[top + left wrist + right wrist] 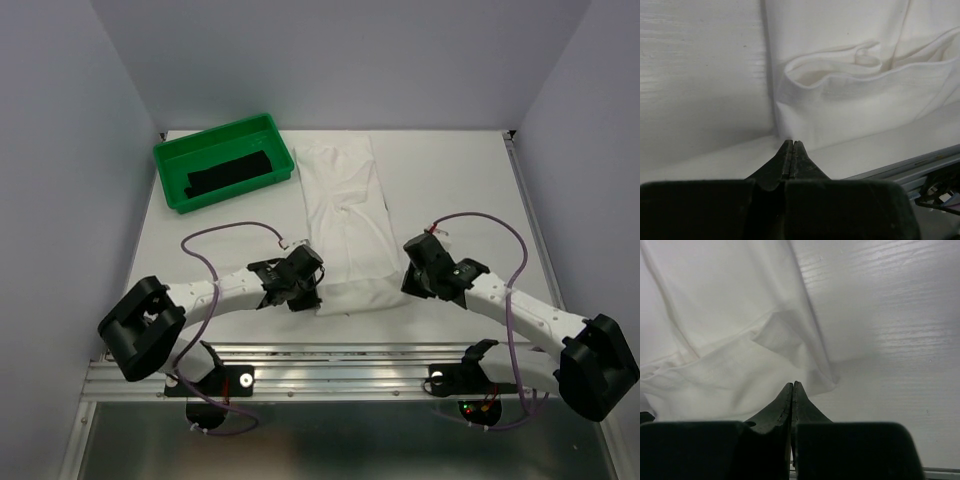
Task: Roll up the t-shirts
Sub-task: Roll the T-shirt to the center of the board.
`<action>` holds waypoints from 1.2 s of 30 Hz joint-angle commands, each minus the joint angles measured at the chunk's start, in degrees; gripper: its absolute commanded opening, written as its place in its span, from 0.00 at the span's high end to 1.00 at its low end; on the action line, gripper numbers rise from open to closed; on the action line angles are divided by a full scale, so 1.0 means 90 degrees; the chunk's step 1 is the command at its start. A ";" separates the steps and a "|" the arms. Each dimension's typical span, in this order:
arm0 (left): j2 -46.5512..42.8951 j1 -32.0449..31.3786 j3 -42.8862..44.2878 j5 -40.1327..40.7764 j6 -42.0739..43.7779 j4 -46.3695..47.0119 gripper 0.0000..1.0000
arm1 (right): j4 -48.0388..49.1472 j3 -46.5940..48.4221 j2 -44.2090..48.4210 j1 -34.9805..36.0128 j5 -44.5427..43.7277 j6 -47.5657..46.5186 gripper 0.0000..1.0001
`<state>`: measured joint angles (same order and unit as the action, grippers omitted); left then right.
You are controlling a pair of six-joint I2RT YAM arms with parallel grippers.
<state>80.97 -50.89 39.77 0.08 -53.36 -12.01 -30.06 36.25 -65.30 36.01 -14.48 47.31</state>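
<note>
White t-shirt (345,210), soft fabric folded into a long narrow strip, lies down the middle of the pale wood-grained surface (460,180) with its short hem toward the arm bases. Nearest first: the black two-finger left claw (305,292) sits at the hem's left corner and the matching right claw (412,283) at its right corner. Both are pressed fully closed. The wrist views show each pair of tips meeting with no cloth between them, so neither has hold of anything. The tips point at the hem edge and lie just beside it; whether they touch it cannot be settled. The hem is rumpled, and in the left wrist view a loose lip of fabric stands open along it. Judgement: the strip's short edge lies within reach of both claws, which suits continuing the roll there and working away. A first turn of fabric is seen, so the roll is already begun. Beyond, near the strip's far-left corner, a green rectangular plastic tray (213,134) holds the plain black t-shirt (228,175), a dark elongated bundle. Whether it is rolled cannot be told; it is probably kept there out of the working area.
</note>
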 commanded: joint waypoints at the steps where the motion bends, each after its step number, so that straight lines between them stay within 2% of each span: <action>1: -0.0676 0.0010 0.0121 0.0099 0.0138 -0.0452 1.00 | -0.0127 0.0463 0.0244 -0.0026 0.0278 -0.0324 0.99; 6: -0.0569 0.0001 0.0434 -0.0173 0.0148 -0.0297 1.00 | 0.0380 0.0727 -0.0146 0.0110 0.1120 -0.0384 0.99; 12: -0.0247 -0.0009 0.0611 -0.0233 0.0012 -0.0179 1.00 | 0.0839 0.1157 -0.0908 0.0627 0.1198 -0.0383 0.99; 15: -0.0217 -0.0009 0.0650 -0.0253 -0.0028 -0.0130 1.00 | 0.1035 0.1148 -0.1367 0.0628 0.1365 -0.0384 0.98; 23: 0.0036 -0.0107 0.0825 -0.0428 -0.0067 0.0006 1.00 | 0.0958 0.1079 -0.2305 0.0628 0.0556 -0.0286 0.99; 28: 0.0378 -0.0253 0.1059 -0.0506 -0.0076 0.0055 1.00 | 0.0743 0.1226 -0.1848 0.0628 0.0506 -0.0374 0.99; 31: 0.0524 -0.0292 0.1206 -0.0565 -0.0135 0.0230 1.00 | 0.0422 0.1411 -0.1253 0.0628 0.0068 -0.0335 0.99; 34: 0.0671 -0.0283 0.1352 -0.0488 -0.0194 0.0299 1.00 | 0.0196 0.1461 -0.1046 0.0628 -0.0401 -0.0480 0.98; 36: 0.0846 -0.0283 0.1460 -0.0400 -0.0233 0.0299 1.00 | 0.0108 0.1422 -0.1045 0.0347 -0.0423 -0.0549 0.98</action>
<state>86.98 -53.30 49.39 -4.47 -54.57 -11.22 -26.41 46.98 -76.40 41.36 -12.45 44.29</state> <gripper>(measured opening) 0.025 0.025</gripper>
